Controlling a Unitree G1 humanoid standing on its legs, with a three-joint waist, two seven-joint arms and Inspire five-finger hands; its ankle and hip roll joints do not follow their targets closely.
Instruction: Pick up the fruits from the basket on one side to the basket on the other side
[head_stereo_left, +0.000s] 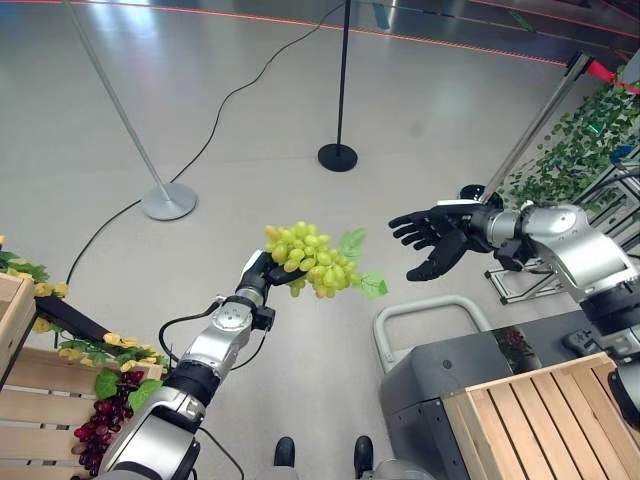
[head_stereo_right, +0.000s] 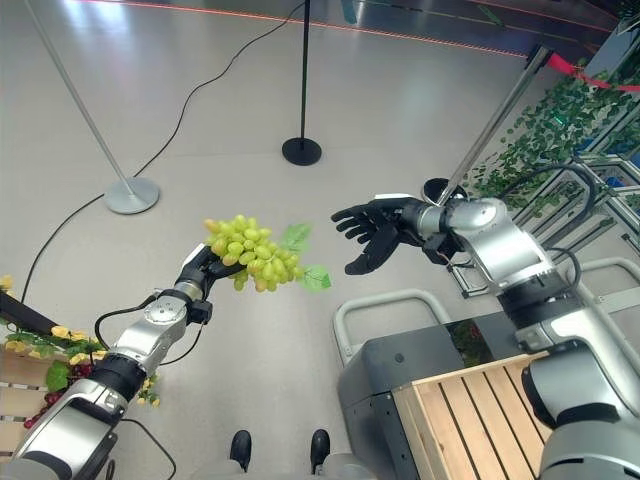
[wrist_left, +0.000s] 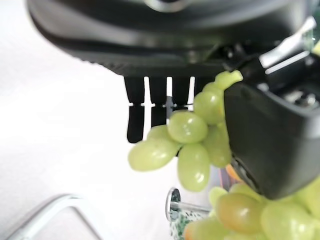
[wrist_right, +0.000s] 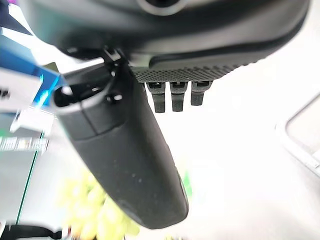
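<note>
Gripping a bunch of green grapes (head_stereo_left: 312, 262) with curled fingers and thumb, the left hand (head_stereo_left: 258, 272) holds it up in the air over the floor (head_stereo_left: 250, 120), between the two sides of the scene. Green leaves (head_stereo_left: 352, 243) stick out from the bunch toward the right hand (head_stereo_left: 432, 236), which hangs near the grapes with its fingers spread and relaxed, holding nothing. At the lower left a wooden crate (head_stereo_left: 40, 395) carries dark red grapes (head_stereo_left: 103, 420) and yellow flowers. At the lower right stands another wooden crate (head_stereo_left: 545, 420) on a grey cart (head_stereo_left: 440, 365).
</note>
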